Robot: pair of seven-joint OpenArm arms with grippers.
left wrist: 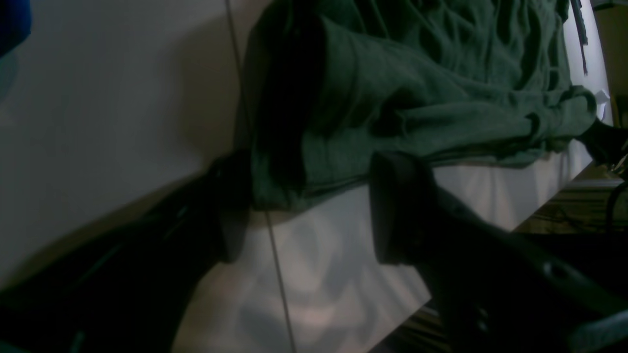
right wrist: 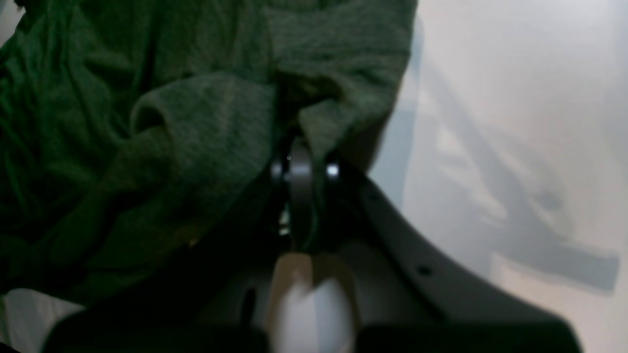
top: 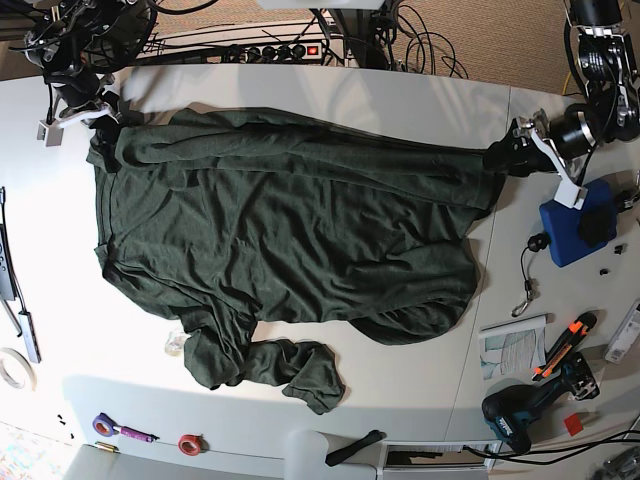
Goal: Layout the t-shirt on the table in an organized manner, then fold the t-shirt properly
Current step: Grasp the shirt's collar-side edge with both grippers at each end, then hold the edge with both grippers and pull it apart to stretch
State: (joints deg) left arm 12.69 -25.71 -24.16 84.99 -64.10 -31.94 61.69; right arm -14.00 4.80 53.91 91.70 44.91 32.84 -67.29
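I'm running this in a workshop or lab: a power strip (top: 262, 50) with tangled cables (top: 420, 45), a cordless drill (top: 520, 413), tape rolls (top: 190, 444) on the white table (top: 400, 100).

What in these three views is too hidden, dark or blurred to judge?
- Right wrist: right gripper fingertips buried in t-shirt folds; view blurred.
- Left wrist: underside of the hem between the open left gripper is in deep shadow.
- Base: small items at the table edge too small; lower sleeve bunched, shape unclear.
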